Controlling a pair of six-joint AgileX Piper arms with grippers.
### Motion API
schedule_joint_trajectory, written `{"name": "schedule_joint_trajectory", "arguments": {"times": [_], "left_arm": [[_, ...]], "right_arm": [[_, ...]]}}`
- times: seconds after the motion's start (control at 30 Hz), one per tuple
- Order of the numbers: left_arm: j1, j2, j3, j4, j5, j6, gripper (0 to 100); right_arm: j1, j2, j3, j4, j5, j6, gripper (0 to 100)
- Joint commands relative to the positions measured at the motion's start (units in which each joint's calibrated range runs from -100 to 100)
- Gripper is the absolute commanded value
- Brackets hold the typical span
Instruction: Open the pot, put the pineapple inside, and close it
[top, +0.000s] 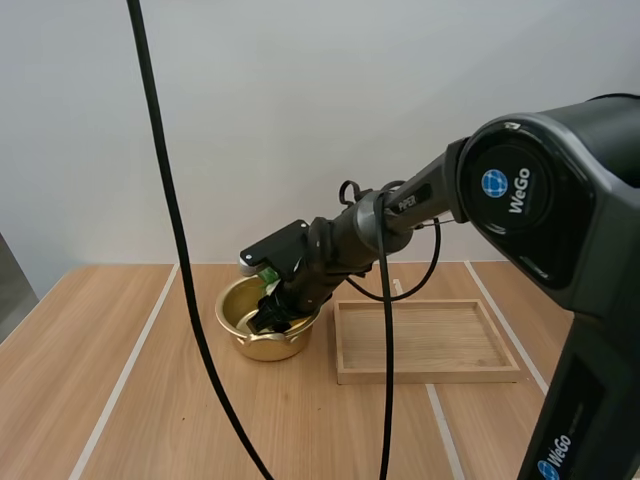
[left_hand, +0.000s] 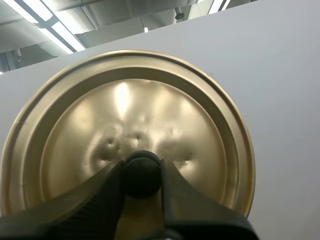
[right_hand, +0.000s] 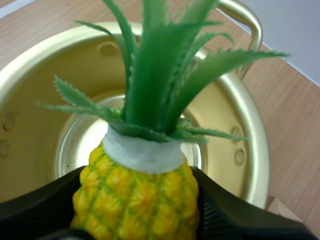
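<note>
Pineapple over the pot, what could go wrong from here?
The pineapple, pinched in the right gripper, points its long leaves up out of the pot. They may stay sticking up above the rim, so the lid won't seat. The left gripper holds the lid only by its small knob, so the lid could swing or slip.
</note>
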Motion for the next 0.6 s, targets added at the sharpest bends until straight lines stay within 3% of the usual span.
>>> {"name": "schedule_joint_trajectory", "arguments": {"times": [0.0, 0.57], "left_arm": [[0.00, -0.4, -0.5, -0.4, -2.0, -0.4, 0], [0.00, -0.4, -0.5, -0.4, -2.0, -0.4, 0]], "right_arm": [[0.2, 0.9, -0.2, 0.0, -0.6, -0.7, 0], [0.2, 2.3, -0.2, 0.0, -2.1, -0.7, 0]]}}
